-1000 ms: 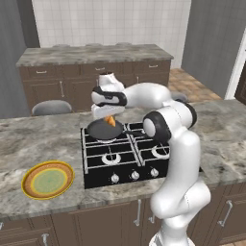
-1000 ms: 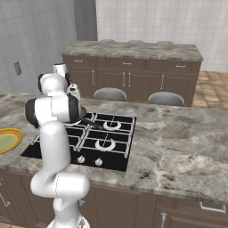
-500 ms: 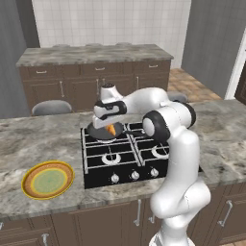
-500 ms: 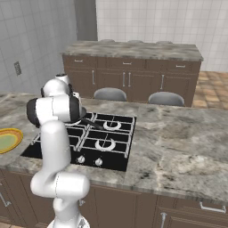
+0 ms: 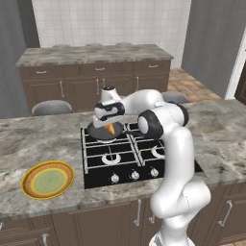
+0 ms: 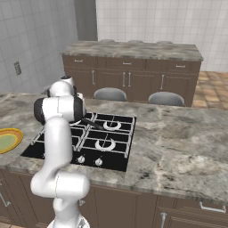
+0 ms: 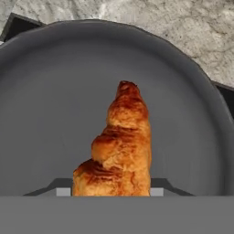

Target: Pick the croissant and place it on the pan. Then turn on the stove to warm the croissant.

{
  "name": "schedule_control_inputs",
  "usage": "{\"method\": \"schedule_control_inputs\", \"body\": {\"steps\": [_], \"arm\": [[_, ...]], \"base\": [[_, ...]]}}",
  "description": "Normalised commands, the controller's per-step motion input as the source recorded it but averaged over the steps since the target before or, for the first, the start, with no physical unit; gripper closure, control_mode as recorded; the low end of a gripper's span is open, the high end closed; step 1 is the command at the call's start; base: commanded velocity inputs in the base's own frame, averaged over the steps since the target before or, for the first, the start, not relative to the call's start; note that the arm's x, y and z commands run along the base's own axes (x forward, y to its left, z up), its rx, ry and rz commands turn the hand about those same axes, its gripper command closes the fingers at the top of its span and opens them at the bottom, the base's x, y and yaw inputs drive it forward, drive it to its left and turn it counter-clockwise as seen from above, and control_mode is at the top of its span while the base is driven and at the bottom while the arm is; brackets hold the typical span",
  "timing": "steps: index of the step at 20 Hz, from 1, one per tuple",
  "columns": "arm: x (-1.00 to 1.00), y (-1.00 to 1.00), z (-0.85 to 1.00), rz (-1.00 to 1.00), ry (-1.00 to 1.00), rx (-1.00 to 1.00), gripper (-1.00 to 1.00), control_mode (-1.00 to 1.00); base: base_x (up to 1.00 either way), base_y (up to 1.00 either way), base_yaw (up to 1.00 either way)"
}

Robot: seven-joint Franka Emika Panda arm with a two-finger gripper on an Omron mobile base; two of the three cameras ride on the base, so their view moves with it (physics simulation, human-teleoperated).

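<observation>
While poised over the pan, the pincer grips the croissant between its fingers.

- The light is soft and even in the room, bright but not glaring.
- Shadows are faint; the worktop shows almost none.
- Edges look a bit jagged and grainy.
- Up close, the croissant looks a little soft, and the pan is flat grey, with no shine.
</observation>
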Motion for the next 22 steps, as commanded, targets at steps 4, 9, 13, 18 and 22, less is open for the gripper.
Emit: {"method": "schedule_control_inputs", "body": {"steps": [4, 9, 13, 18, 22], "arm": [[0.07, 0.12, 0.0, 0.0, 0.0, 0.0, 1.0, -1.0], [0.0, 0.18, 0.0, 0.0, 0.0, 0.0, -1.0, -1.0], [0.0, 0.08, 0.0, 0.0, -0.01, 0.0, -1.0, -1.0], [0.0, 0.0, 0.0, 0.0, -0.05, 0.0, -1.0, -1.0], [-0.07, 0.0, 0.17, 0.0, -0.13, 0.0, -1.0, -1.0]], "base": [[0.0, 0.0, 0.0], [0.0, 0.0, 0.0], [0.0, 0.0, 0.0], [0.0, 0.0, 0.0], [0.0, 0.0, 0.0]]}}
